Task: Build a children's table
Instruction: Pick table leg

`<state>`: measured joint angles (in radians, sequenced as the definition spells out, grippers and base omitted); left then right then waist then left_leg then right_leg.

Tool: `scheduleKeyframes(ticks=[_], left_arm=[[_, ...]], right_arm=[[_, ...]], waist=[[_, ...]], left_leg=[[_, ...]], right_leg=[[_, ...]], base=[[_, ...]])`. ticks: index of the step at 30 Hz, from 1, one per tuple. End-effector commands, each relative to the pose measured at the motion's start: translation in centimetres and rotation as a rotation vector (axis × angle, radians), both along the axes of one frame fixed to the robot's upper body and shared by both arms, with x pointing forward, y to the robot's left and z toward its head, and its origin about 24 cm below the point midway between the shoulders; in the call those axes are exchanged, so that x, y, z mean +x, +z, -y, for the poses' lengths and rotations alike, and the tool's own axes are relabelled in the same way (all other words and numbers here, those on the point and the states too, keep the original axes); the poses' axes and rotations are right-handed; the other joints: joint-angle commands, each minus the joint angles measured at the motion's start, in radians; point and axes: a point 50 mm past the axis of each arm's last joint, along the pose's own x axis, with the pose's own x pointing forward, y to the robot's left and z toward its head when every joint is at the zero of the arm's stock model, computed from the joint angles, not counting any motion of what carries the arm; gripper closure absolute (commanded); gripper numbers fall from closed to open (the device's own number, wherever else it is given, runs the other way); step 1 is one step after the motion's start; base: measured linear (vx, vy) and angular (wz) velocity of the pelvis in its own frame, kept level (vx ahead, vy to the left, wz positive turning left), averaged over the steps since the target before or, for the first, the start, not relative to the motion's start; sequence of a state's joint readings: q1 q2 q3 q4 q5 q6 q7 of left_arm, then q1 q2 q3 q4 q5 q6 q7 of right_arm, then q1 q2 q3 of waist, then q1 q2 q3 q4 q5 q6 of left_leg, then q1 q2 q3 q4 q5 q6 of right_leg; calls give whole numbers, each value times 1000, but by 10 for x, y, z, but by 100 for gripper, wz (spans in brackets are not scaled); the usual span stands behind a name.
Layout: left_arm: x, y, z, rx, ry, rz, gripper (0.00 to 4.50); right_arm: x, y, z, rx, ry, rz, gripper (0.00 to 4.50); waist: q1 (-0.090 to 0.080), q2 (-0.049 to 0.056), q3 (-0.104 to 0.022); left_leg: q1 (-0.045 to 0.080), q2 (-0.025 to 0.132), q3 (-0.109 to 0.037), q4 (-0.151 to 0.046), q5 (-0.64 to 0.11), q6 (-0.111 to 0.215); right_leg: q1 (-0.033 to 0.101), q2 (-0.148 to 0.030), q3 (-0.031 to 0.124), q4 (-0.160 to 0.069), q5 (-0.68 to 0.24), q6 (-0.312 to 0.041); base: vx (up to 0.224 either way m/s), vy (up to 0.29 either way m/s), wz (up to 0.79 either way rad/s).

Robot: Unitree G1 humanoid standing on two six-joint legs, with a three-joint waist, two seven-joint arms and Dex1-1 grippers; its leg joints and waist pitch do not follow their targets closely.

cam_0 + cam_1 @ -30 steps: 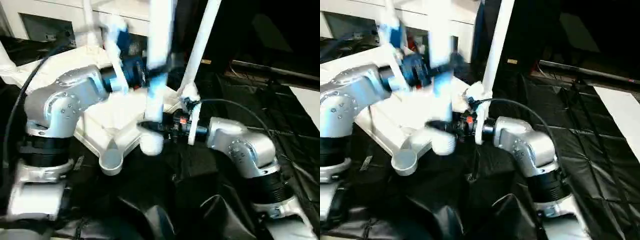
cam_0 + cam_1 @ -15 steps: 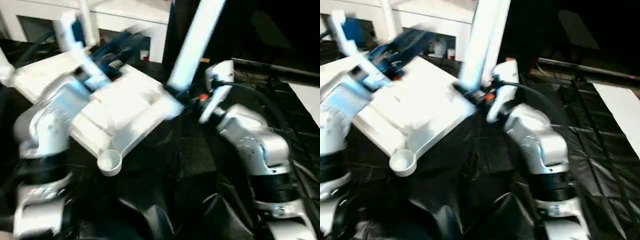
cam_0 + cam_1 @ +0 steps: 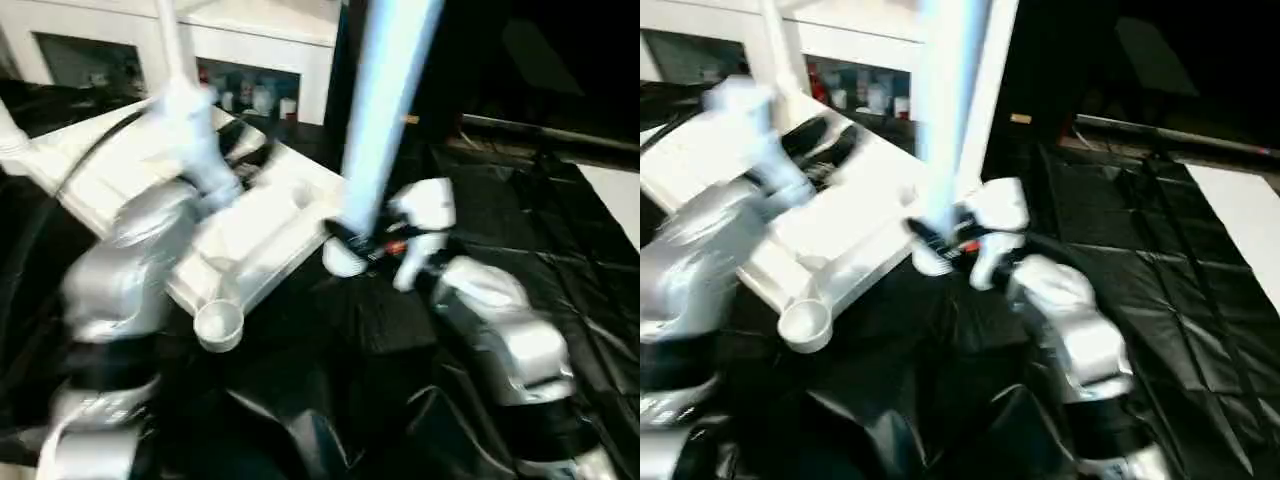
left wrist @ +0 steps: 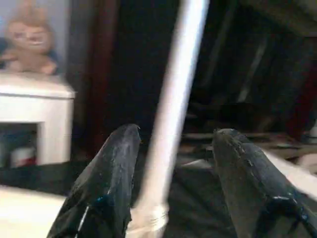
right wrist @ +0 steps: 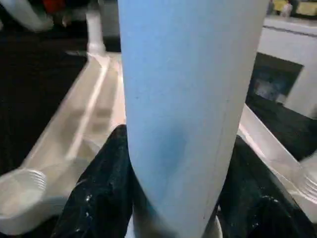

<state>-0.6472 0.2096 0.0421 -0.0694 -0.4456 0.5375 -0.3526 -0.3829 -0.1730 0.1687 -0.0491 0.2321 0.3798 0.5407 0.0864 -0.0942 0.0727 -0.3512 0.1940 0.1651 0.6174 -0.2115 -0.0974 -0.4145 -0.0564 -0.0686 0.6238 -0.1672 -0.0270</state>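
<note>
The children's table top (image 3: 255, 225) lies underside up on the black cloth, with an empty corner socket (image 3: 218, 325) nearest me. My right gripper (image 3: 352, 240) is shut on a white leg (image 3: 385, 90) near its lower end and holds it almost upright at the top's right corner. In the right wrist view that leg (image 5: 183, 99) sits between the black fingers (image 5: 96, 193). I cannot tell if its end is in a socket. My left gripper (image 4: 177, 133) hangs open over the top. A thin standing leg (image 4: 171, 114) shows beyond its fingers, untouched. Two more legs (image 3: 775, 45) (image 3: 995, 70) stand at the back.
The black-draped work table (image 3: 490, 210) stretches to the right, with a white sheet (image 3: 620, 200) at its far edge. A white cabinet (image 3: 255, 30) stands behind the table top. A plush toy (image 4: 29, 37) sits on a white shelf.
My right gripper has brought the leg from a tilt to nearly upright at the top's right corner. My left arm has swung away from that leg, leftward over the top. The camera also shifted.
</note>
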Motion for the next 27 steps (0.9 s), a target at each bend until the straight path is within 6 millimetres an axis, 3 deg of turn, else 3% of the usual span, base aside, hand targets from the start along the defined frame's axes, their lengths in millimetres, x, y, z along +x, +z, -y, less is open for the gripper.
scheduleKeyframes(ticks=[1, 5, 22, 24, 25, 27], left_arm=[[-11, 10, 12, -18, -118, 39, 182], [-21, 11, 18, -16, -198, 51, 182], [-30, 4, 29, -5, -271, 53, 182], [-23, 2, 21, 9, -167, 42, 182], [-12, -3, 3, 28, -15, 10, 182], [-8, -6, -13, 39, 87, 6, 182]], right_arm=[[3, 0, 5, -31, -41, 17, 264], [4, -3, 8, -46, -60, 5, 264], [6, -7, 5, -86, -59, 21, 264], [10, -5, 9, -70, -123, 27, 264], [19, -1, 20, -43, -252, 35, 264], [21, 1, 26, -5, -284, 11, 264]], waist=[[0, 22, -74], [-2, 26, -76], [-2, 26, -73], [-3, 30, -73], [-6, 31, -71], [-7, 31, -74]], left_leg=[[-7, 30, -12, -80, -139, -37], [-6, 30, -8, -76, -89, -29], [-2, 31, -9, -80, -142, -33], [-2, 31, -9, -80, -138, -35], [-2, 32, -9, -81, -139, -40], [0, 27, -9, -79, -148, -44]], right_leg=[[60, -79, 54, -77, -306, -80], [59, -72, 54, -63, -176, -123], [61, -73, 54, -72, -252, -100], [60, -72, 54, -70, -238, -103], [58, -70, 54, -71, -236, -100], [60, -68, 53, -73, -259, -86]], base=[[0, 0, 0], [0, 0, 0], [0, 0, 0], [0, 0, 0], [0, 0, 0], [0, 0, 0]])
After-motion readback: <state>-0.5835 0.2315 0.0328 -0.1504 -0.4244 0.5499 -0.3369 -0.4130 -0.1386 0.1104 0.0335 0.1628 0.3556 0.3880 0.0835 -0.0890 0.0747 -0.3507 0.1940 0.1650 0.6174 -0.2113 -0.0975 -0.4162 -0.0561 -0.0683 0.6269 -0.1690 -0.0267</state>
